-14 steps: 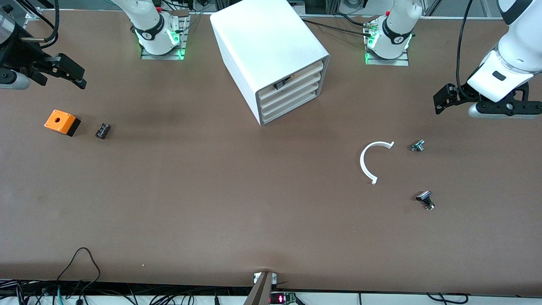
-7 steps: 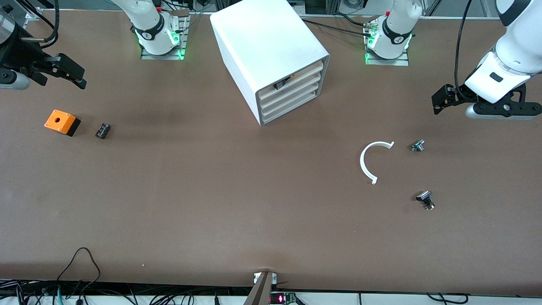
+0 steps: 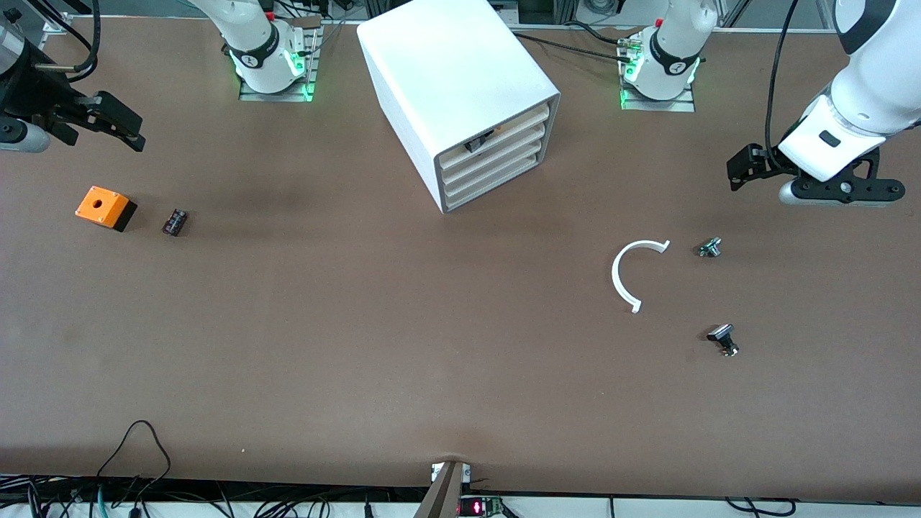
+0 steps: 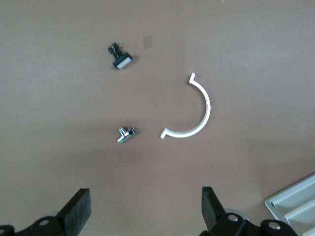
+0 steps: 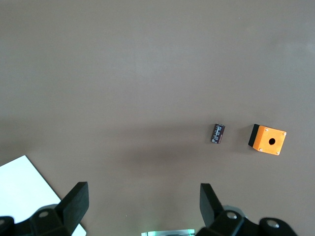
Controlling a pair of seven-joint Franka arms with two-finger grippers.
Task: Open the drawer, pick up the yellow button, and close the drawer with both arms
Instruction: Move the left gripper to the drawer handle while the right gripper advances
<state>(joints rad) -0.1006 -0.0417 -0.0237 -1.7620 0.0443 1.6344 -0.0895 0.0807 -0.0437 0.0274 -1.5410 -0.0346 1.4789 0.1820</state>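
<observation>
The white cabinet (image 3: 453,65) stands near the robots' bases, its four beige drawer fronts all pushed in. The drawer (image 3: 525,121) is the highest one, with a small dark piece at its front edge. The button is hidden. My left gripper (image 3: 745,169) hangs open and empty over bare table at the left arm's end; its fingers (image 4: 78,211) are wide apart around my left gripper's gap (image 4: 145,209). My right gripper (image 3: 115,122) hangs open and empty over the right arm's end; in its wrist view my right gripper (image 5: 142,201) frames table, an orange box, a small black part and a corner of the cabinet.
An orange box with a hole (image 3: 104,207) and a small black part (image 3: 175,221) lie at the right arm's end. A white half ring (image 3: 629,273), a small silver piece (image 3: 709,247) and a black-capped piece (image 3: 723,338) lie at the left arm's end.
My left arm has drifted a little toward the cabinet and the bases, gripper still open. The right arm has hardly moved.
</observation>
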